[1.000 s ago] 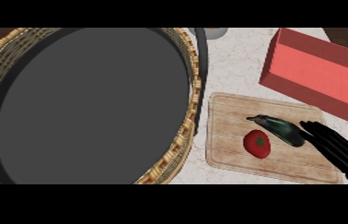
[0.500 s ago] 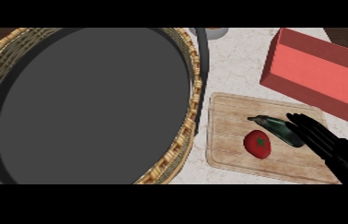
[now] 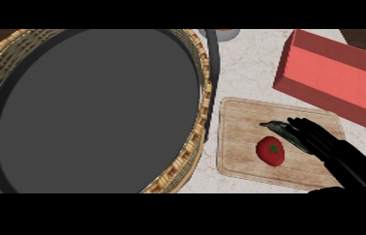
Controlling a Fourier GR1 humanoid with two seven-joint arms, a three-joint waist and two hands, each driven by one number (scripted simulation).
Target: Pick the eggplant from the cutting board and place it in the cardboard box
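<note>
While over eggplant (image 3: 277, 128), right hand (image 3: 318, 141)

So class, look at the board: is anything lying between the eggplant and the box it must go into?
Nothing visible. The eggplant lies on the board under the right hand; bare board and counter lead up to the box. The tomato sits on the other side.
</note>
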